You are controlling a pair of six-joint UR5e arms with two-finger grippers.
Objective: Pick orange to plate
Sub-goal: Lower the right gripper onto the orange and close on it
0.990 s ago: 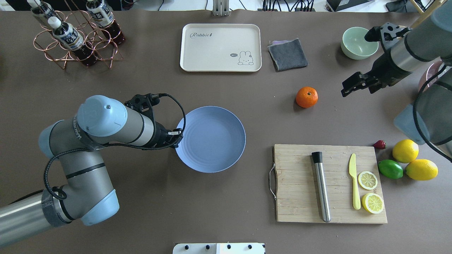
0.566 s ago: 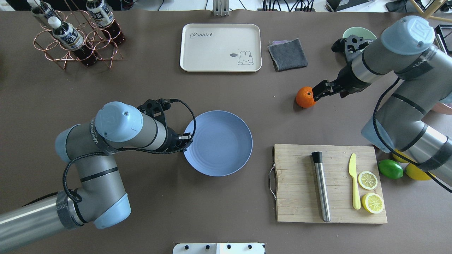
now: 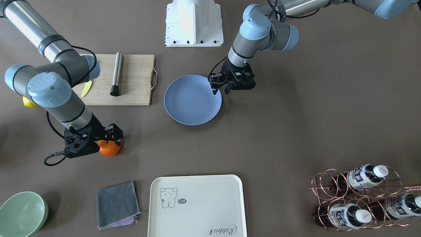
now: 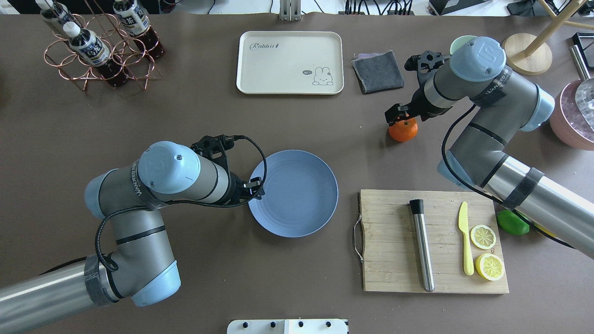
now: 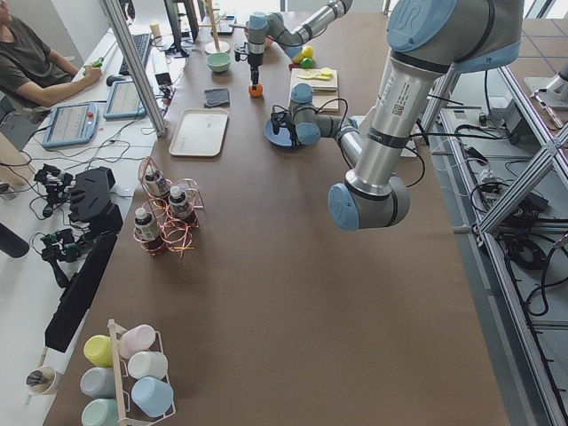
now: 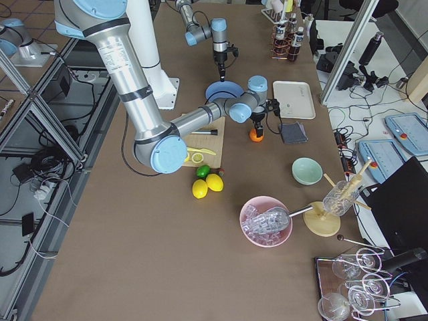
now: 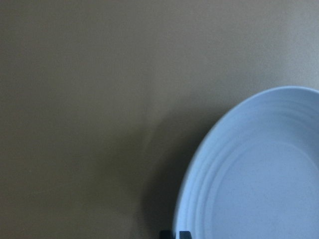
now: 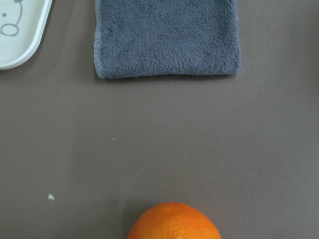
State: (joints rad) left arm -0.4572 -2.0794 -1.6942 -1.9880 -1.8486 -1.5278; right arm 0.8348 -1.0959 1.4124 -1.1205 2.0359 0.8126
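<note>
Brown table under everything. Wooden board on the robot's right half, near the base, lying flat. Cream tray at the far edge, about midway along, also flat.

Blue plate flat on the table, just left of the board and well apart from the tray. Left gripper at the plate's left rim. In the left wrist view, two dark tips at the bottom edge with the rim between them; the jaws are opening, letting go of the plate's edge.

Grey cloth just right of the tray, folded and flat. Green bowl past the cloth, toward the far right corner.

Right gripper pointing down over the orange, jaws apart, one finger to each side of the fruit's top. Contact with the peel too hard to judge.

Orange resting on the table, well apart from the plate and to its right, between cloth and board, nearer the cloth. In the right wrist view, only its upper curve at the bottom edge, with the cloth beyond.
</note>
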